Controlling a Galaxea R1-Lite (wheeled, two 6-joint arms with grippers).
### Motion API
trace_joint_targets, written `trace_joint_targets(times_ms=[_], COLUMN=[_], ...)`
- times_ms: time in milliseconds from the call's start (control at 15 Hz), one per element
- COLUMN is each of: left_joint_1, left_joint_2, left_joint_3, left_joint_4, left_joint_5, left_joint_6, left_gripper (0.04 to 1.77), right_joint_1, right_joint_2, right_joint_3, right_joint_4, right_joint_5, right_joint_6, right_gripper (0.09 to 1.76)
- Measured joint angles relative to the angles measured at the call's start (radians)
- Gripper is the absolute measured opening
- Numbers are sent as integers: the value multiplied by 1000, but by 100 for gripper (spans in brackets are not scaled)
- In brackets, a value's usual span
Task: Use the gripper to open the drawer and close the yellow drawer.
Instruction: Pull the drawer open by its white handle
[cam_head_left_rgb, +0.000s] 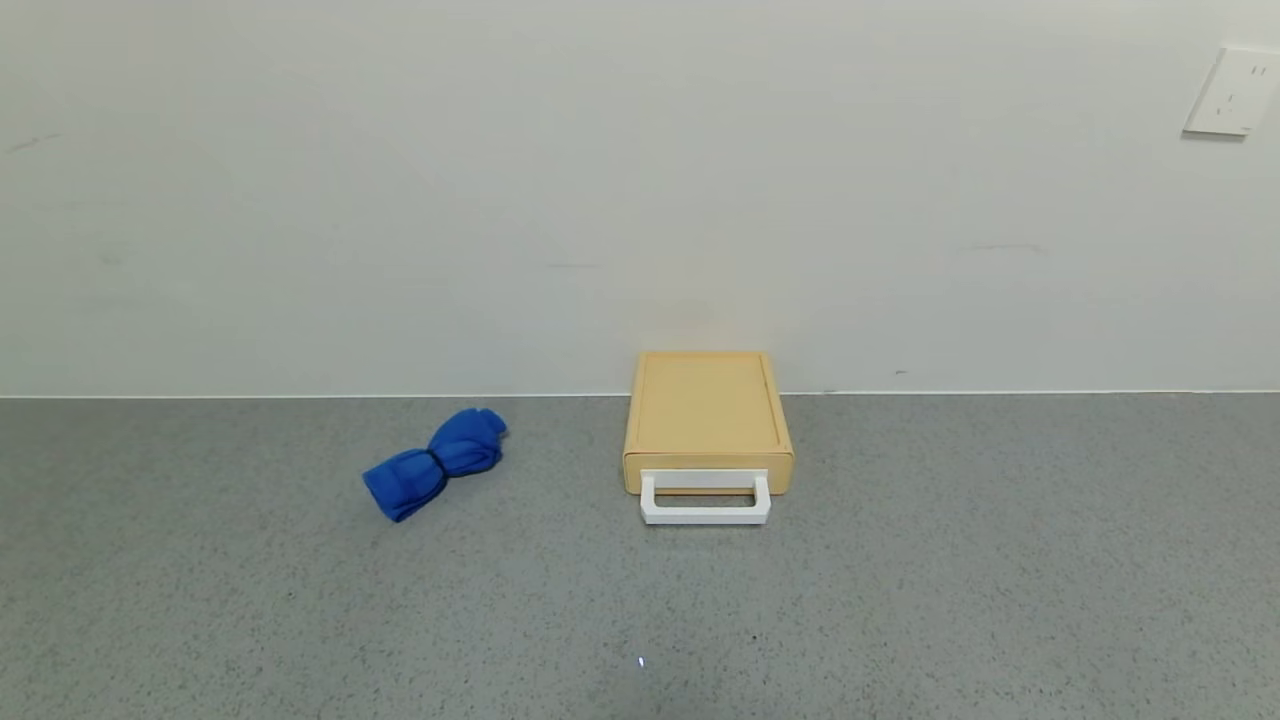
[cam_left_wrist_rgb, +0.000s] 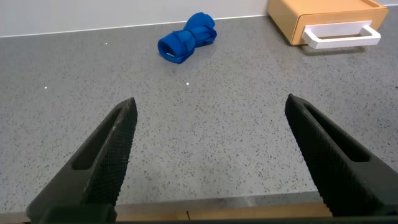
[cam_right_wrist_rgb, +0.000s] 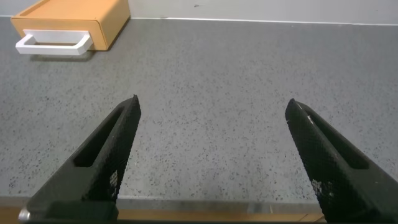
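Observation:
The pale-yellow drawer box (cam_head_left_rgb: 707, 410) stands against the wall at the middle of the grey counter, its tray pushed in and its white loop handle (cam_head_left_rgb: 705, 503) facing me. It also shows in the left wrist view (cam_left_wrist_rgb: 323, 17) and the right wrist view (cam_right_wrist_rgb: 74, 22). Neither gripper shows in the head view. My left gripper (cam_left_wrist_rgb: 211, 106) is open and empty, hovering over the counter's front edge, far from the drawer. My right gripper (cam_right_wrist_rgb: 212, 107) is also open and empty over the front edge, to the right of the drawer.
A blue rolled cloth (cam_head_left_rgb: 436, 462) lies on the counter left of the drawer, also in the left wrist view (cam_left_wrist_rgb: 186, 38). A white wall outlet (cam_head_left_rgb: 1230, 92) is at the upper right. The grey counter (cam_head_left_rgb: 900, 600) runs to the wall.

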Motion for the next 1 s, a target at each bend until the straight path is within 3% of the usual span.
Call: trace_joint_targets(times_ms=[267, 467, 1000], left_joint_1=[0, 0, 0], left_joint_2=[0, 0, 0], left_joint_3=[0, 0, 0], left_joint_4=[0, -1, -1], left_joint_5=[-6, -10, -12], left_joint_6=[5, 14, 15], left_gripper=[172, 172, 172], right_joint_1=[0, 4, 66], right_joint_2=[13, 104, 719], right_joint_3=[-164, -327, -791], right_joint_4=[202, 265, 192], right_joint_5=[10, 9, 31], right_joint_6=[3, 1, -12], right_gripper=[171, 171, 171])
